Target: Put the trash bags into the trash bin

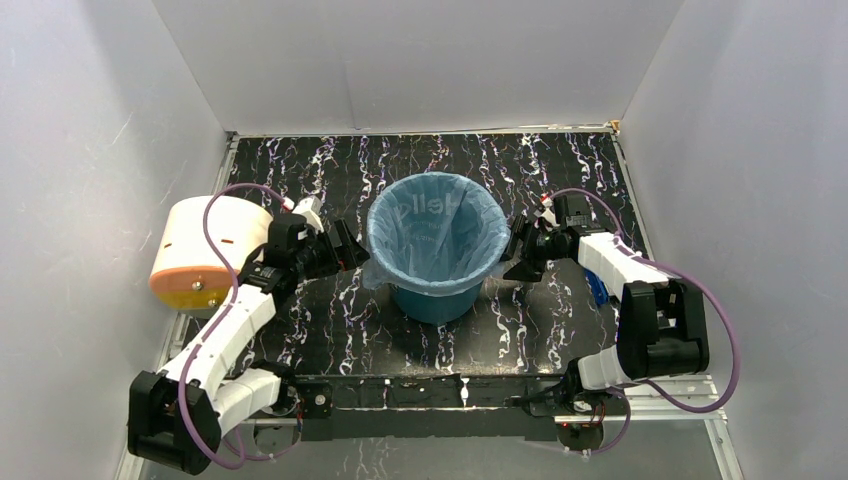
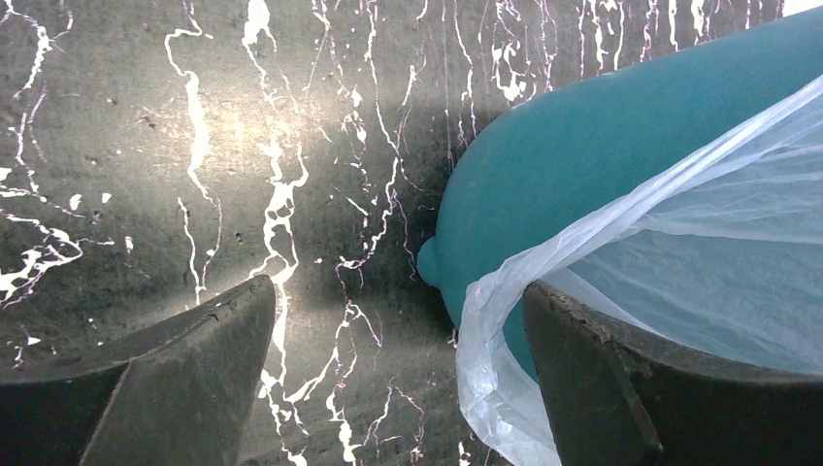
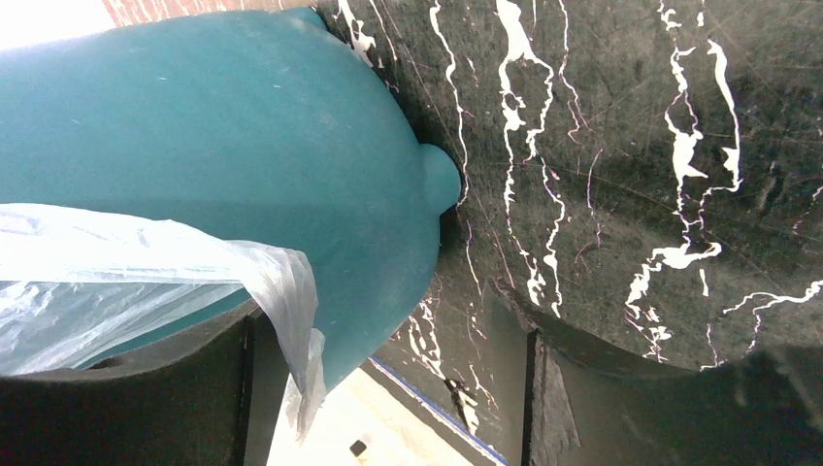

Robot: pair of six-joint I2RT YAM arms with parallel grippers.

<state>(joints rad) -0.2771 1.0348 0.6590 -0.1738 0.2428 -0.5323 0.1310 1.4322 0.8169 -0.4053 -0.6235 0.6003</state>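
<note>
Loosely draped crinkly bag (image 1: 440, 225), smooth teal bin (image 1: 432, 303)

Surface (image 1: 330, 330): black slab with white veining.
A teal bin (image 1: 435, 300) stands upright near its middle. A cream cylinder (image 1: 205, 250) with an orange end lies on its side at the left edge, apart from the bin.

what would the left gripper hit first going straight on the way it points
Likely the thin light-blue plastic bag draped on the teal round plastic bin, ahead of one finger; otherwise the black marbled table.
</note>
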